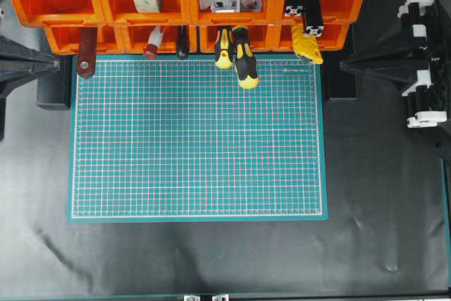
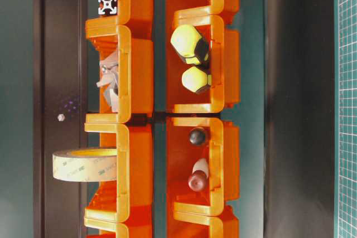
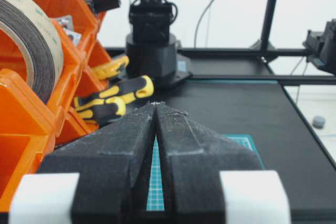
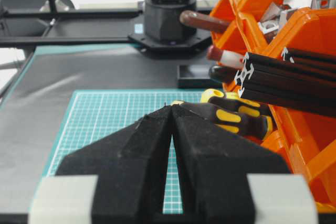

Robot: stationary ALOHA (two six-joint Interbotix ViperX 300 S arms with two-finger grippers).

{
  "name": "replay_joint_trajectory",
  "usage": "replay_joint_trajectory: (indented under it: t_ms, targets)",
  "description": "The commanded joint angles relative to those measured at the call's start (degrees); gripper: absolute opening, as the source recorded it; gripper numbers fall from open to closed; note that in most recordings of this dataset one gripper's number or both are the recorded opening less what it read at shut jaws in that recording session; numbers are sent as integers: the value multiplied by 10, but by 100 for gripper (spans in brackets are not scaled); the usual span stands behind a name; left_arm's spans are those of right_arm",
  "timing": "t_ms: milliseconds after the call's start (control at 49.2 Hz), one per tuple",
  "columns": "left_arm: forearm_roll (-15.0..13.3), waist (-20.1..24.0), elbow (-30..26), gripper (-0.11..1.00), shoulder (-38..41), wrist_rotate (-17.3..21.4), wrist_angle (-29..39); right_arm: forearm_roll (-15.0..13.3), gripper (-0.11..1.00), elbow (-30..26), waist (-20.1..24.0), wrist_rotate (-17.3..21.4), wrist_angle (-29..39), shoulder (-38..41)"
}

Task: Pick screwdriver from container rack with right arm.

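Orange plastic container rack [image 1: 187, 5] spans the far edge of the green mat [image 1: 197, 139] in the overhead view; two yellow-and-black screwdrivers [image 1: 239, 58] lie in a lower bin, handles jutting over the mat, presumably for easy grasping. Right gripper [image 1: 345, 65] is parked by the right end of the rack, left gripper [image 1: 56, 65] by the left end.

Table-level view: both handle ends [image 2: 192, 59] face out of the rack's open front.

Left wrist view: fingers [image 3: 178, 140] pressed together, empty.

Right wrist view: fingers [image 4: 210, 145] likewise together, empty; screwdrivers [image 4: 236, 116] just ahead beside the rack.
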Motion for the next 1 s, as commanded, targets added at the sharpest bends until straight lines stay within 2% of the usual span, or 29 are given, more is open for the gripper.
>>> replay_joint_trajectory:
  t_ms: [0, 61, 122, 183, 468, 610, 692, 814, 976]
  targets:
    - [18, 3, -20, 6, 11, -7, 10, 4, 2, -12, -3, 4, -6, 6]
    - [17, 4, -34, 7, 14, -8, 27, 4, 2, -25, -1, 7, -2, 7]
    - [18, 4, -47, 0, 17, -8, 43, 4, 2, -40, 2, 15, 11, 11]
    - [18, 4, -59, 0, 18, -8, 58, 4, 2, -59, 4, 22, 34, 18]
    - [18, 4, -86, 0, 18, -8, 112, -3, 2, -184, 39, 23, 188, 91]
    - [18, 4, -87, 0, 18, -8, 115, -25, 2, -251, 68, 21, 272, 152]
    - [18, 4, -87, 0, 18, -8, 115, -64, 2, -294, 91, 21, 326, 192]
    - [18, 4, -87, 0, 18, -9, 116, -157, 2, -367, 123, 26, 445, 252]
    - [18, 4, -87, 0, 17, -9, 116, -263, 2, -426, 156, 68, 577, 309]
